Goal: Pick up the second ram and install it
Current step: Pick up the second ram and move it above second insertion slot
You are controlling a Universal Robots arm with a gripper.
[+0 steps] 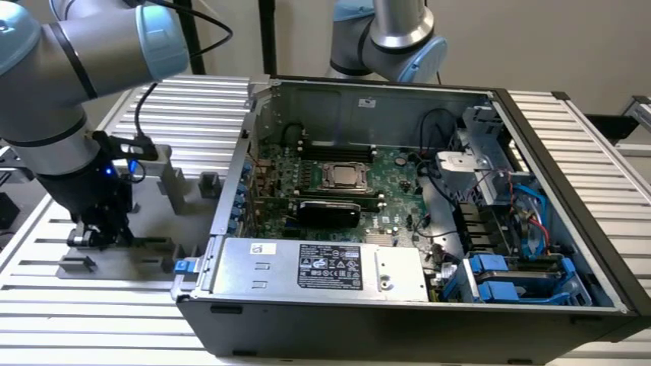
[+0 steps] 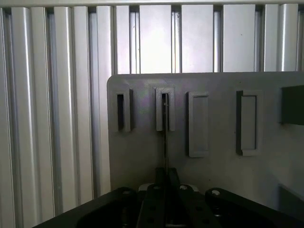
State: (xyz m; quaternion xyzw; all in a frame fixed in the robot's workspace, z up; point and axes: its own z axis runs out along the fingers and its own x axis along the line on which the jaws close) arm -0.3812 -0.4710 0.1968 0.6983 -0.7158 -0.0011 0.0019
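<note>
The exterior view looks obliquely down, from farther off, on the open black metal computer case. Both views share the flat grey plastic holder plate, at the exterior view's lower left. The wrist view faces that plate close, straight down.

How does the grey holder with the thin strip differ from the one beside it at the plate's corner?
The strip's holder has the second ram edge-on in its slot; the corner holder has an empty slot. The strip's holder lines up with the gripper; the corner holder sits aside. Both are grey slotted blocks.
</note>
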